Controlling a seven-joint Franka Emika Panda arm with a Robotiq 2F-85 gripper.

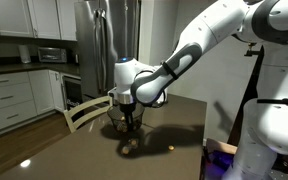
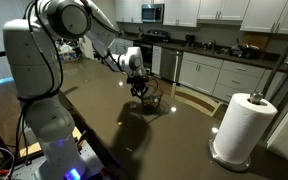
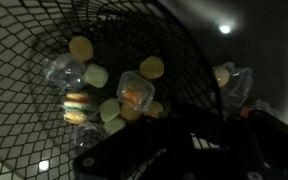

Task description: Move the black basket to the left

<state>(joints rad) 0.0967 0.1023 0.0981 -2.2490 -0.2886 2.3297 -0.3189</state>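
**TOOL LOW ON BLACK BASKET, GRIPPER CLOSED**

The white arm (image 1: pixel 194 45) is the biggest thing. It stretches from its base out over the dark tabletop (image 1: pixel 179 125), wrist bent down. A steel fridge (image 1: pixel 102 45) stands well behind the tool (image 1: pixel 130 113) in an exterior view, with white cabinets (image 1: pixel 9 95) off to the side of it. A pale chair back (image 1: pixel 82 113) sits at the tabletop edge, just beside the tool in that view.

The paper towel roll (image 2: pixel 244 125) stands upright on the tabletop. It is well apart from the tool and nearer the camera in an exterior view. It is taller than the basket.

The black basket (image 2: pixel 151 100) sits directly under the tool, out on the tabletop toward the chair-side edge. In both exterior views tool and basket overlap, so I cannot tell whether they touch or the tool is just above. I also cannot tell whether the basket rests on the tabletop or is off it.

In the wrist view the wire mesh of the basket (image 3: pixel 34 60) fills the picture, with the bowl interior straight ahead of the tool. The dark tool body lies along the bottom edge, close to the rim. The fingers are too dark and blurred, so I cannot tell if the closed tool is clamped on the rim.

Inside the basket, ahead of the tool, are yellowish-tan round items (image 3: pixel 152 67). Several are in clear wrappers, bunched at the bowl bottom.

Small tan pieces (image 1: pixel 129 147) lie loose on the tabletop, just in front of the tool toward the camera and outside the basket.
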